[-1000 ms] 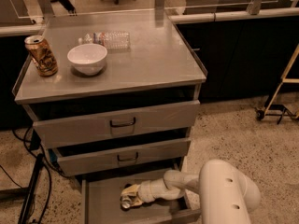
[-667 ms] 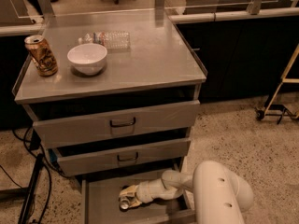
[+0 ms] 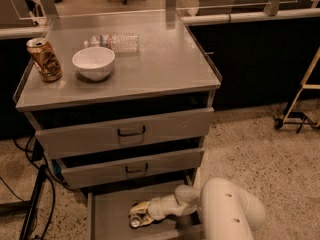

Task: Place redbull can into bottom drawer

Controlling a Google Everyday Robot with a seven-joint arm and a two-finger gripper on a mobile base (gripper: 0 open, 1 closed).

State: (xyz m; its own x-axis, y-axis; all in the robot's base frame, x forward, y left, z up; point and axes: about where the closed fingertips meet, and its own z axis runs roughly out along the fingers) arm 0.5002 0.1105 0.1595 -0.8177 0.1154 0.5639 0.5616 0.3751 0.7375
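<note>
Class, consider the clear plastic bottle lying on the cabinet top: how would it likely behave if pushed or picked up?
The bottle lies on its side, so a nudge would probably roll it. Clear, thin-looking plastic suggests it is light and may dent under a squeeze. The hand is down in the bottom drawer, far from it.

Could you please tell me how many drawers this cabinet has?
3: the top drawer, the middle drawer beneath it, and the pulled-out bottom drawer, where the gripper reaches in. None appear hidden.
</note>
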